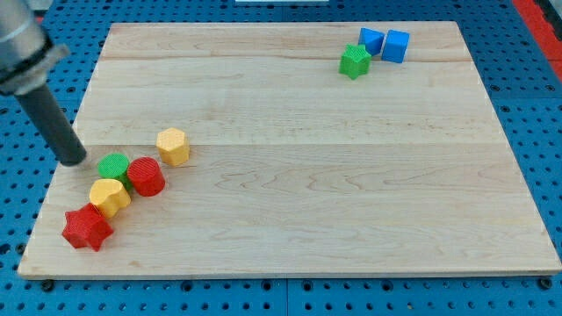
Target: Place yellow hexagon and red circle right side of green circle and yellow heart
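Note:
The yellow hexagon [173, 146] lies at the board's left, up and right of the cluster. The red circle [146, 176] sits just right of the green circle [113, 166], touching it. The yellow heart [109, 196] lies below the green circle, touching the red circle's lower left. My tip [73, 159] rests on the board just left of the green circle, a small gap away.
A red star [87, 228] lies at the lower left, touching the yellow heart. A green star [355, 61] and two blue blocks [371, 40] [396, 46] sit at the top right. The wooden board [307, 193] lies on a blue pegboard.

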